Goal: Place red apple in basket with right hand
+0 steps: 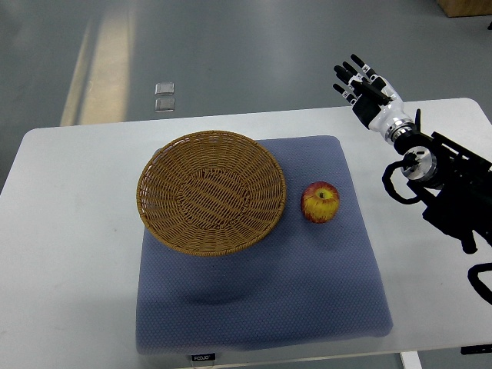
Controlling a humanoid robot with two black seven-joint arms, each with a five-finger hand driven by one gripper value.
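Nearest the camera, the blue mat lay spread over the white tabletop, a small dark label at its near edge, around six o'clock. On that mat, a little right of centre, sat the red apple, stem dimple up, red with yellow patches, resting alone and touched by nothing. Just beside it, at its nine o'clock, stood the woven basket, round and shallow, with nothing inside it and its rim close to the apple but apart from it. Over at three o'clock the right arm came in from the picture's right edge, black links and cables over the tabletop's right side. Further back, at about one o'clock from the apple and well apart from it, the right hand hung past the tabletop's far edge, fingers stretched out straight and loose, holding nothing at all. Beyond lay grey floor with two small pale squares at eleven o'clock.
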